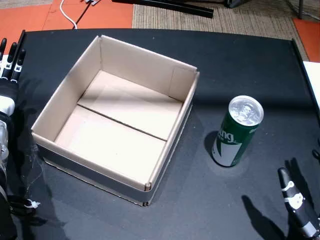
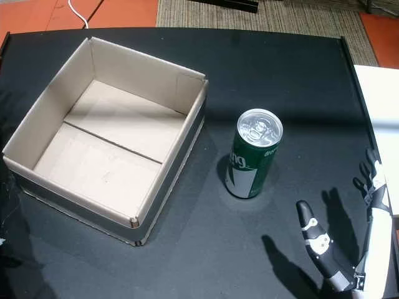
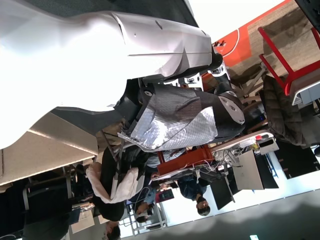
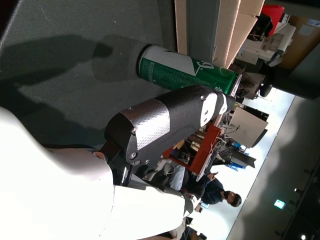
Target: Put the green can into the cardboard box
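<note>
The green can (image 1: 236, 133) (image 2: 252, 156) stands upright on the black table, to the right of the cardboard box (image 1: 64, 87) (image 2: 43, 109), and shows in both head views. The box is open-topped and holds nothing. My right hand (image 1: 298, 204) (image 2: 373, 230) is low at the near right, fingers spread, open and apart from the can. In the right wrist view its thumb (image 4: 170, 120) lies beside the can (image 4: 185, 70) without touching. My left hand (image 1: 7, 75) rests open at the table's left edge, left of the box. The left wrist view shows only part of that hand (image 3: 190, 117).
The black table (image 1: 240, 55) ends at the far side against carpet and orange floor with a white cable (image 1: 67, 15). A white surface (image 2: 374, 93) borders the table's right edge. People and desks appear in the background of the wrist views.
</note>
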